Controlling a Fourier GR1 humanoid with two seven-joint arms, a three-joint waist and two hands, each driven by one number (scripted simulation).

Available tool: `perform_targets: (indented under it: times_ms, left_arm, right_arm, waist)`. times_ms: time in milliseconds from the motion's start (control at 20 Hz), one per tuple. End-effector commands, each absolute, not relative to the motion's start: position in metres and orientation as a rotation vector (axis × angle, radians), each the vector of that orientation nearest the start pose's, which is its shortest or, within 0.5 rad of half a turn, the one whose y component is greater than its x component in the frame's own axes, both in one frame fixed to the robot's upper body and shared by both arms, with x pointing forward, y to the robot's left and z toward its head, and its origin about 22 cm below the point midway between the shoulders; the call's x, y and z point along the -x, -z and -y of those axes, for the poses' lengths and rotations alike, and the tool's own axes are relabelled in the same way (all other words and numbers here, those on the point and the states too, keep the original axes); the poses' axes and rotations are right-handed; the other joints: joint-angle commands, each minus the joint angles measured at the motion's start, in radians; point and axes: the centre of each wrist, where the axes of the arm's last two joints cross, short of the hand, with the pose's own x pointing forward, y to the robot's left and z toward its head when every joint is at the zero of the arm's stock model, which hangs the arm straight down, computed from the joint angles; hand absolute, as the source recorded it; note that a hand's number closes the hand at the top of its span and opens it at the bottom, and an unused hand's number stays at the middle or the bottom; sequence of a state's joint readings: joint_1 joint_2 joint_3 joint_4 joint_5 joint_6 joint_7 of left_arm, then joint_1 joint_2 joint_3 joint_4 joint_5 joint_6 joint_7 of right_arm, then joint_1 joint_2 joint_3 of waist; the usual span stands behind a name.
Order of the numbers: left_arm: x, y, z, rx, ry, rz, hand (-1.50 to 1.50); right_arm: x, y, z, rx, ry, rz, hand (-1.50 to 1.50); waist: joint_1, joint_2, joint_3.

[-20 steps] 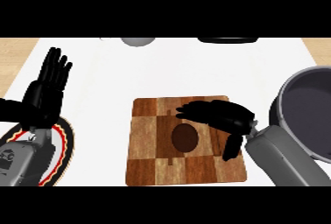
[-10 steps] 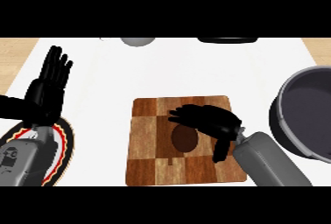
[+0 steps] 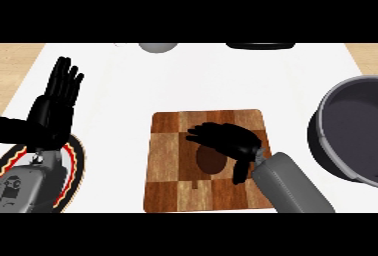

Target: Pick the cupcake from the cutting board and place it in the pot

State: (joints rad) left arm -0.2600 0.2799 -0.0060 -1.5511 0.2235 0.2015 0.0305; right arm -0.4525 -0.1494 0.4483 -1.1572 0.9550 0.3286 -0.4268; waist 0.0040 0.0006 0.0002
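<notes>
Brown, dome-shaped cupcake (image 3: pixel 211 161) sits mid checkered wooden cutting board (image 3: pixel 170 175), right under my black right hand (image 3: pixel 230 141). Fingers hang over it, spread and only slightly bent, thumb down its right side, nothing gripped yet. Step: reach/pre-grasp. Next move, I judge: lower a bit, curl fingers round the cupcake, lift, then carry it to my right into the dark grey round metal pot (image 3: pixel 330 145), which stands well apart from the board. My left hand (image 3: pixel 53 107) rests open, fingers up, far to the left, by a red-rimmed plate (image 3: pixel 71 165).
</notes>
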Motion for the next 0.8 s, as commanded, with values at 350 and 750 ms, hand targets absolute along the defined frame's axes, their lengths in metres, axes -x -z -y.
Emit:
perform_targets:
  times_ms: [350, 750]
  left_arm:
    - [-0.305, -0.094, -0.274, -0.093, -0.040, 1.753, 0.00]
    - [-0.300, -0.071, -0.263, -0.117, -0.041, 1.773, 0.00]
  right_arm:
    - [-0.321, 0.026, 0.095, -0.035, -1.883, 1.580, 1.50]
    - [-0.299, 0.043, 0.085, -0.057, -1.925, 1.719, 1.50]
  waist:
    - [0.003, 0.001, 0.000]
    - [0.000, 0.001, 0.000]
